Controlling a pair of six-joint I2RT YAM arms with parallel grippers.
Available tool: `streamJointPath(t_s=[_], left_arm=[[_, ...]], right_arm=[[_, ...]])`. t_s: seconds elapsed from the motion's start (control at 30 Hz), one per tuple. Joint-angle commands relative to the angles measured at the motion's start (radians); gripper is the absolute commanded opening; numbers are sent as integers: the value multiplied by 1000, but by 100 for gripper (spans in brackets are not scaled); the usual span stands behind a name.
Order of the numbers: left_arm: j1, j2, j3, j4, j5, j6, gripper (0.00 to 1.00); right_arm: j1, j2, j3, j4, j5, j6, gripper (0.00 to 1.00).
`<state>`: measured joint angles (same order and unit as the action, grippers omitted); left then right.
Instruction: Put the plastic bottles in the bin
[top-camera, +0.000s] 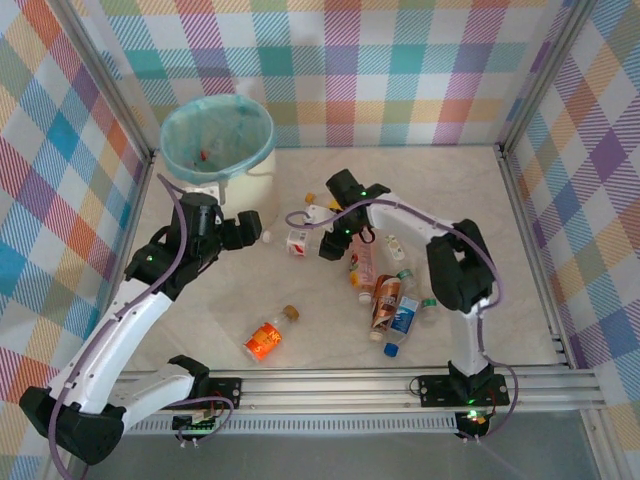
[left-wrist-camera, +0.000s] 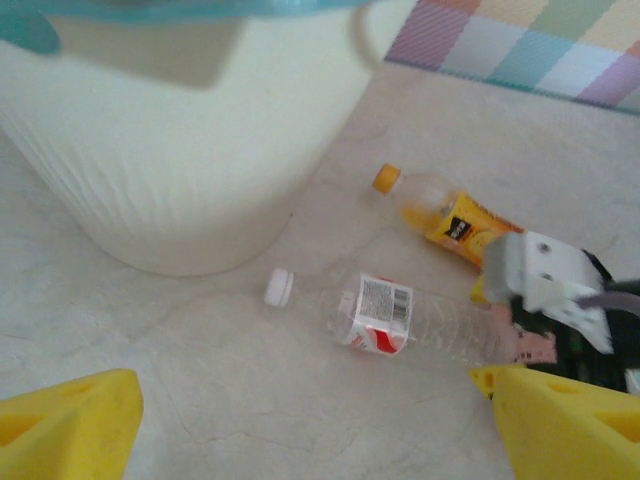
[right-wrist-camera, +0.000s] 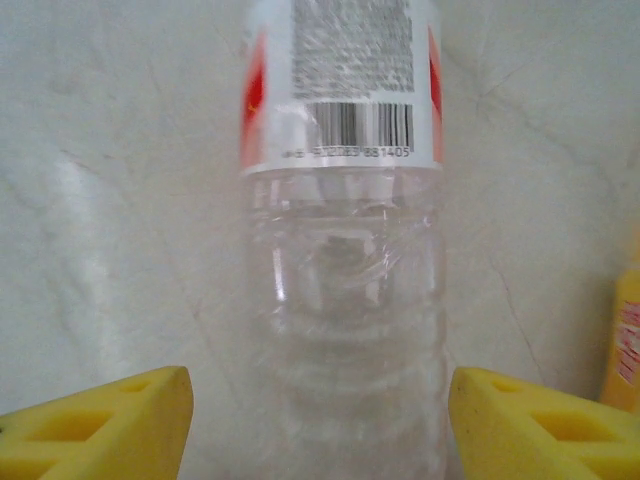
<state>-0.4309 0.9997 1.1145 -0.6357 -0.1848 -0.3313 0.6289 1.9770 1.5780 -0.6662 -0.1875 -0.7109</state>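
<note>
The clear bottle (right-wrist-camera: 345, 300) with the red-and-white label lay on its side on the table (top-camera: 480, 200), in the middle of the top view, a little below and right of the bin (top-camera: 252, 165). It looked empty – so light, thin-walled and apt to buckle under a hard squeeze; its smooth round body would likely roll or slip. The ribbed section below the label seemed the best place to take hold, since the ridges stiffen the wall and give some purchase.

The right arm's fingers (right-wrist-camera: 110, 420) stood spread to either side of that ribbed part. The one at lower left of the wrist frame was clear of the plastic and the other was at or just beside it, so nothing was pinched. The left arm's fingers (left-wrist-camera: 70, 425) were spread wide with nothing between them, near the bin's wall.

The right wrist view gave the barcode, the ribs and the gap at the fingers. The left wrist view added the bottle's white cap (left-wrist-camera: 280, 288) and an orange-capped juice bottle (left-wrist-camera: 455, 222) just beyond it. The top view showed a cluster of other bottles (top-camera: 385, 300) at centre right and the bin's open mouth at upper left.
</note>
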Motion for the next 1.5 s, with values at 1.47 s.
streamJointPath(t_s=[1.47], left_arm=[[12, 361, 541, 154, 378, -141, 91]], right_arm=[[-8, -728, -435, 429, -93, 380, 61]])
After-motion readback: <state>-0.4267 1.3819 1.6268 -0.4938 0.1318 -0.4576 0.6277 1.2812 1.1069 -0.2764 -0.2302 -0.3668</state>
